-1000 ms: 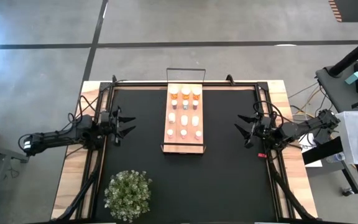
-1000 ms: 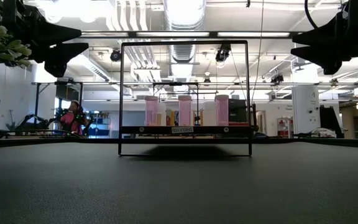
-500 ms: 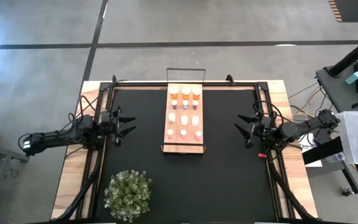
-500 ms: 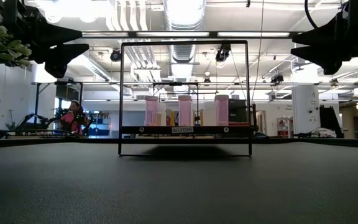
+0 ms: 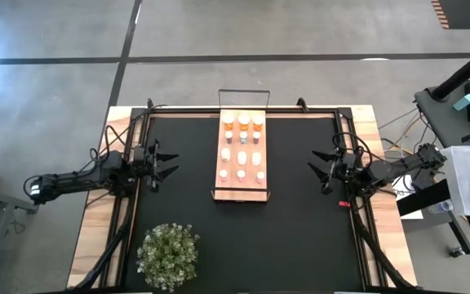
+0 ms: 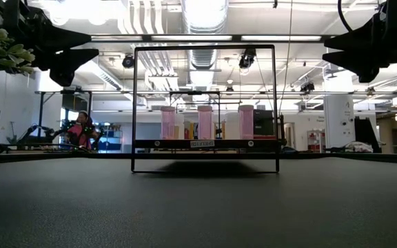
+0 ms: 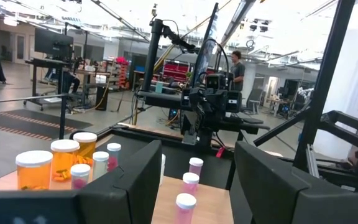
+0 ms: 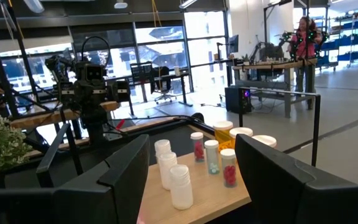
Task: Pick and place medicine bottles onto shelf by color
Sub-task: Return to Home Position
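The shelf (image 5: 233,189), a light wood board with wire rails at its short ends, lies mid-table on the black mat. The medicine bottles stand on it in rows. Orange-bodied ones (image 5: 243,122) are at the far end, small white-capped pale ones (image 5: 241,163) nearer. My left gripper (image 5: 166,162) hangs open above the mat, left of the shelf, pointing at it. My right gripper (image 5: 321,170) hangs open to the shelf's right. The left wrist view shows orange bottles (image 7: 61,163) and pale ones (image 7: 186,183). The right wrist view shows pale bottles (image 8: 173,177) between the open fingers.
A bushy green plant (image 5: 168,255) stands at the near left corner of the mat. The mat is bare between each gripper and the shelf. In the low view the shelf's wire rail (image 6: 205,48) rises as a tall frame. People show in the room beyond the table.
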`<move>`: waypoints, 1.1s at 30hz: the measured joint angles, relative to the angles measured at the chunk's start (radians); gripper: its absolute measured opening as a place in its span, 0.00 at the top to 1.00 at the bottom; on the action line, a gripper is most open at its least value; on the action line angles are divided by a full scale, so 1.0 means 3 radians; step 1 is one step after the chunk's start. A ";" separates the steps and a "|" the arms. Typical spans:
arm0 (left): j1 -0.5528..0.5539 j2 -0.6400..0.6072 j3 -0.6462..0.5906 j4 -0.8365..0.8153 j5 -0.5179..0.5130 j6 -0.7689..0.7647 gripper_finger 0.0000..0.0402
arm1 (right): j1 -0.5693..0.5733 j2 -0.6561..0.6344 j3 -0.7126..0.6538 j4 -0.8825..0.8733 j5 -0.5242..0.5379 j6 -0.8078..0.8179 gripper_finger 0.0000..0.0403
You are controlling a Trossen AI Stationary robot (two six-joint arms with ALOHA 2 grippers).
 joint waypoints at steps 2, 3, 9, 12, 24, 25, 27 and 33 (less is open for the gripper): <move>0.0000 0.0008 0.0000 0.0000 0.0000 0.0000 0.53 | 0.0000 0.0000 0.0000 0.0000 0.0001 0.0000 0.43; 0.0000 0.0012 0.0000 0.0000 0.0000 0.0000 0.53 | 0.0000 0.0000 -0.0001 0.0000 0.0001 0.0000 0.43; 0.0000 0.0036 0.0000 0.0000 0.0001 0.0000 0.53 | 0.0000 0.0000 0.0000 0.0000 0.0000 0.0000 0.43; 0.0000 0.0054 0.0000 0.0000 0.0001 0.0000 0.53 | 0.0000 0.0000 0.0000 0.0000 0.0000 0.0000 0.43; 0.0000 0.0109 0.0000 -0.0002 0.0001 0.0000 0.53 | 0.0000 0.0000 0.0000 0.0000 0.0001 0.0000 0.43; 0.0000 0.0109 0.0000 0.0000 0.0001 0.0000 0.53 | 0.0000 0.0000 -0.0001 0.0000 0.0000 0.0000 0.43; 0.0000 0.0106 0.0000 -0.0001 0.0001 0.0000 0.53 | 0.0000 0.0000 -0.0001 0.0000 0.0001 0.0000 0.43; 0.0001 0.0108 0.0000 0.0000 0.0001 0.0000 0.53 | 0.0000 0.0000 -0.0001 0.0000 0.0001 0.0000 0.43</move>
